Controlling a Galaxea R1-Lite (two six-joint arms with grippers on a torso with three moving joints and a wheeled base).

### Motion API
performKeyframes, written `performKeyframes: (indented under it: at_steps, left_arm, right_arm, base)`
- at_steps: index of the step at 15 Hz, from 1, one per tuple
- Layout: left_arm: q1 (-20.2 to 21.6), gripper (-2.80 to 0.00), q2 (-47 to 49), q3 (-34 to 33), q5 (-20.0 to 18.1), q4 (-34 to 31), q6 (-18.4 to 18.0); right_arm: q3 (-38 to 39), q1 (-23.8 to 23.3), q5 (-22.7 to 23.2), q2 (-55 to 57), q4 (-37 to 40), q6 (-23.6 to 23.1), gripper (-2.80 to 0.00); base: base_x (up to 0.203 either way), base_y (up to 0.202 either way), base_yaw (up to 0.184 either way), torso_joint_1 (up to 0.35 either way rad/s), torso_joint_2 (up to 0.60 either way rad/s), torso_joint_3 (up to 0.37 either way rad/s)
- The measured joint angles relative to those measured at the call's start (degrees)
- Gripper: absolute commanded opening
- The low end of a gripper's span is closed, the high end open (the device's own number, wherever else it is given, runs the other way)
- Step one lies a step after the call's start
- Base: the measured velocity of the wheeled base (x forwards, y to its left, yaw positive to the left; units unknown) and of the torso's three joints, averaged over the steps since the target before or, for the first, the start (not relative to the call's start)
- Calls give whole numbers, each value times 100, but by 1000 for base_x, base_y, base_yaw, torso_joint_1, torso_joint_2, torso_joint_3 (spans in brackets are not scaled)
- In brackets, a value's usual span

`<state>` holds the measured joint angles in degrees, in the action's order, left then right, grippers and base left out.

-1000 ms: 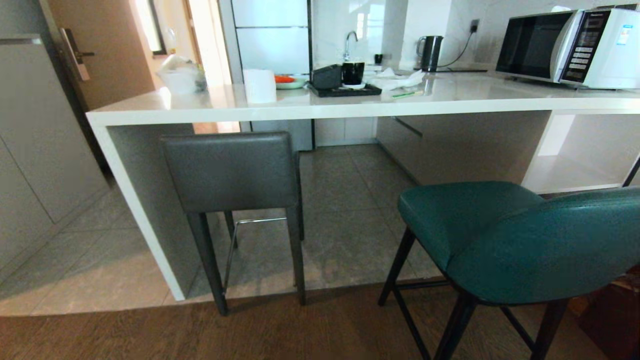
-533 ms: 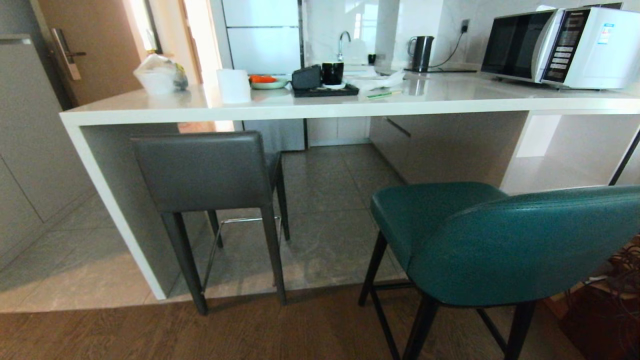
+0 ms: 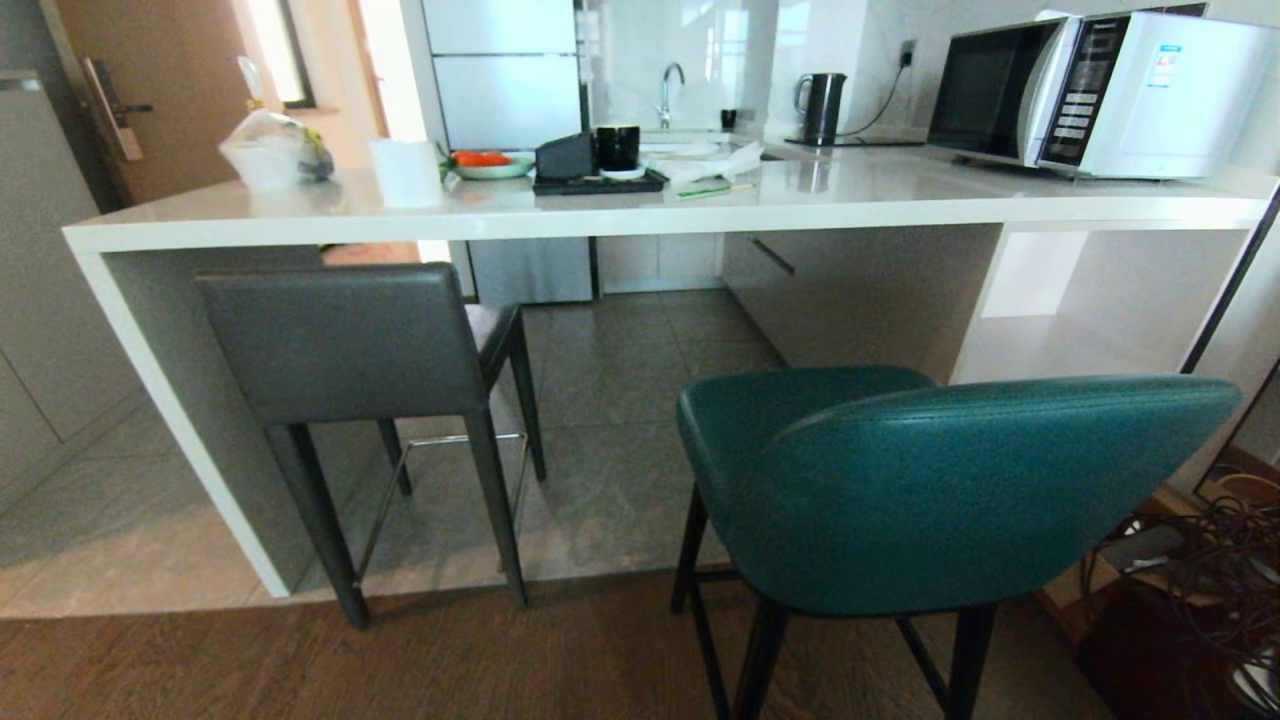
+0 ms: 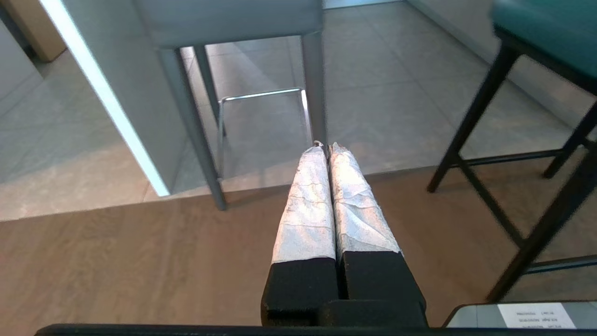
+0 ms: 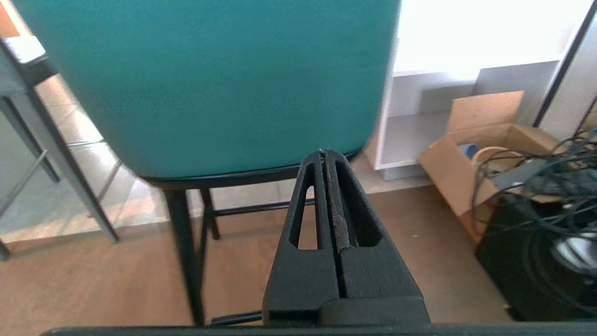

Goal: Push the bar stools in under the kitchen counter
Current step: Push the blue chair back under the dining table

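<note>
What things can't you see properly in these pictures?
- Teal stool: its feet are cut off by the head view's bottom edge; its own back hides most of the seat.
- Grey stool: its back hides most of the seat in the head view.
- Cardboard box: its contents are too hidden to name in the right wrist view.
- Plate on the kitchen counter: the orange food is too small to identify.
</note>
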<state>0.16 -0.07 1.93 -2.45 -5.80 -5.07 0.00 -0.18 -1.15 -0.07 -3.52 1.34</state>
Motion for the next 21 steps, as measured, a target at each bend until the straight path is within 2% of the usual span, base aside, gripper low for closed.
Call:
performKeyframes:
  at_steps: [18, 21]
  left_arm:
    - [-6, -280, 0, 0, 15, 2, 23]
    - [-6, -280, 0, 0, 39, 5, 61]
  right_arm:
    - [0, 0, 0, 0, -2, 4, -280]
    - [0, 2, 0, 0, 2, 6, -280]
  base:
    - [0, -194, 2, 3, 2, 3]
    - [0, -120, 0, 3, 3, 5]
